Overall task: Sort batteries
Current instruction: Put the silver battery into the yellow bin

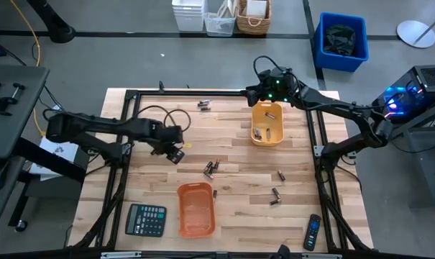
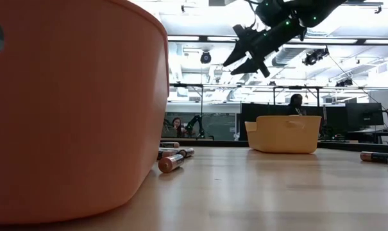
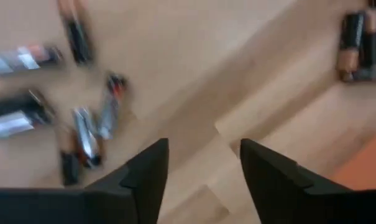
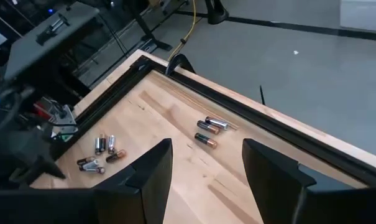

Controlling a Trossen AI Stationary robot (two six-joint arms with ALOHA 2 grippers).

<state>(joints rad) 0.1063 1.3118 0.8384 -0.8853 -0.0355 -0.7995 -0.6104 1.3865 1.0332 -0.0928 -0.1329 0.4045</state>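
High view: the left gripper hangs over the table's left part, jaws apart and empty, near a clump of batteries at mid-table; more cells lie at the far edge and to the right; the right gripper is above the yellow tray, which holds a few cells; an orange tray sits near the front.

Low view: a battery lies just beside the orange tray; the right gripper hovers high, fingers spread.

Left wrist view: the fingers stand wide over bare wood, with blurred cells beyond.

Right wrist view: the fingers are parted, nothing between.

The cells look stiff, smooth and prone to roll; pinching one across its middle seems safest.
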